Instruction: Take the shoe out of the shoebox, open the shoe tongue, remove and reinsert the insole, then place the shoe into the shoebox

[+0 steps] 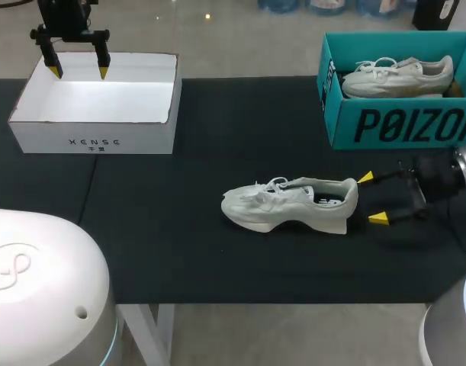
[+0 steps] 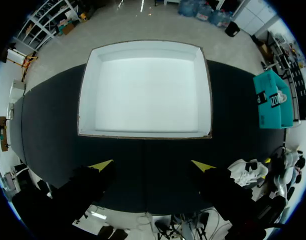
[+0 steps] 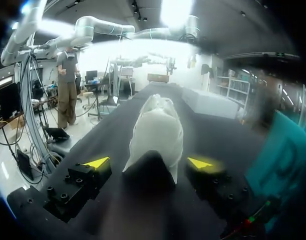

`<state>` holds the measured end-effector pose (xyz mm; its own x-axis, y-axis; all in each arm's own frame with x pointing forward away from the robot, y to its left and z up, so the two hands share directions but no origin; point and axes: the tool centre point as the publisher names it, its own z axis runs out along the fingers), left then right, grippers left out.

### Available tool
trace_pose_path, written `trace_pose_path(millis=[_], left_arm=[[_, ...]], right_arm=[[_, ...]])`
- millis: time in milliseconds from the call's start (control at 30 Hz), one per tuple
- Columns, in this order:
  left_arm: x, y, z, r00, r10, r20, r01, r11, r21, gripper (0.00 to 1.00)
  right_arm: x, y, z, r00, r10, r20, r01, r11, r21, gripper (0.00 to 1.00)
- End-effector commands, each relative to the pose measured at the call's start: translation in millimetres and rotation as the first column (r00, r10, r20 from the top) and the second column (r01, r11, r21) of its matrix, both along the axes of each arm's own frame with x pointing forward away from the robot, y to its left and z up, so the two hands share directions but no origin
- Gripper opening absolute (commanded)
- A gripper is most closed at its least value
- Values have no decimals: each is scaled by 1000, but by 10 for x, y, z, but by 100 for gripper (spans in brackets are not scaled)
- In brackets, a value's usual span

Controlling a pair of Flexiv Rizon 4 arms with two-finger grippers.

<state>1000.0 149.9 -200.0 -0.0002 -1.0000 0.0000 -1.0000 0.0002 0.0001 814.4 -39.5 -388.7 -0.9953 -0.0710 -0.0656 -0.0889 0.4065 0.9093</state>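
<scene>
black table [image 1: 179, 252] bears pale shoe [image 1: 290, 207], white box [image 1: 95, 141], teal shoebox [image 1: 400, 126].

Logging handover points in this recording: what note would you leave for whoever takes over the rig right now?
Left gripper: open, empty, over the empty white shoebox.
Right gripper: open, low over the table, its tips just behind the heel of the shoe, not gripping it.
The shoe stands on its sole mid-table. A second shoe lies in the teal shoebox.
Done: shoe is out of the box. Whether the tongue and insole steps are done cannot be told.
Left: at least boxing the shoe.
</scene>
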Motion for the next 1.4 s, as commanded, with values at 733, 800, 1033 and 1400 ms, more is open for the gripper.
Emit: trace_pose_path(millis=[733,800,1033,1400], left_arm=[[0,0,0,1000,0,0,0,1000,0,100],[0,0,0,1000,0,0,0,1000,0,100],[0,0,0,1000,0,0,0,1000,0,100],[0,0,0,1000,0,0,0,1000,0,100]], right_arm=[[138,246,-258,996,-71,-54,71,997,3,100],[120,234,-268,994,-94,-57,95,995,14,100],[31,271,-308,991,-119,-67,121,992,27,100],[-50,310,-342,987,-145,-70,148,988,34,100]])
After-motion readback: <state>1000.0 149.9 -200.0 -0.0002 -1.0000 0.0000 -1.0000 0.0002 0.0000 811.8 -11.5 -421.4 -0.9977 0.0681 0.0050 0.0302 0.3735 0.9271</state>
